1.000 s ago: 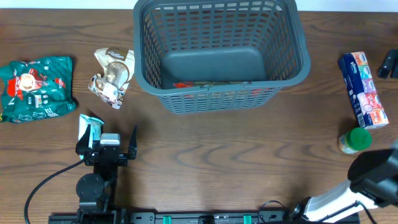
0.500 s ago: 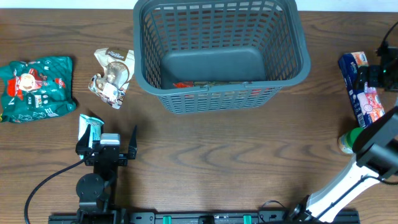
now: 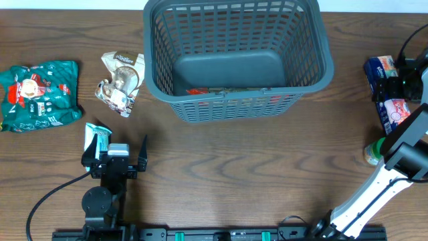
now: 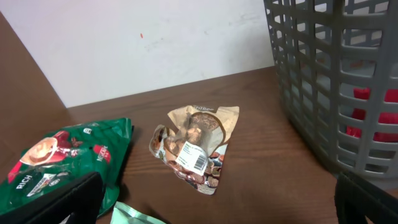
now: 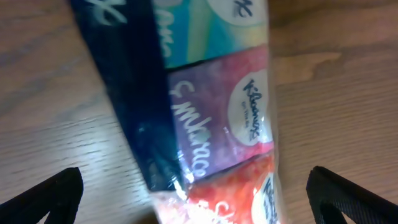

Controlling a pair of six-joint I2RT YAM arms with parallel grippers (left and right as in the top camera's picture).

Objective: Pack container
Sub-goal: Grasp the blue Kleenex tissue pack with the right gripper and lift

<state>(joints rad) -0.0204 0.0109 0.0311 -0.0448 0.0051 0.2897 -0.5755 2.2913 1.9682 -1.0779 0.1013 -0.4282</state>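
Observation:
The container, a large dark grey slotted basket, stands at the back centre, with a red item lying along its front wall; its side shows in the left wrist view. My right gripper is open right above a multicoloured tissue pack, which fills the right wrist view between the spread fingers. My left gripper is open and empty, low over the table at front left.
A mint packet lies by my left finger. A brown snack pouch and a green coffee bag lie at the left. A green-lidded jar stands in front of the tissue pack.
My right arm has swung from the front right corner up to the tissue pack and now hovers over it. The left arm has not moved.

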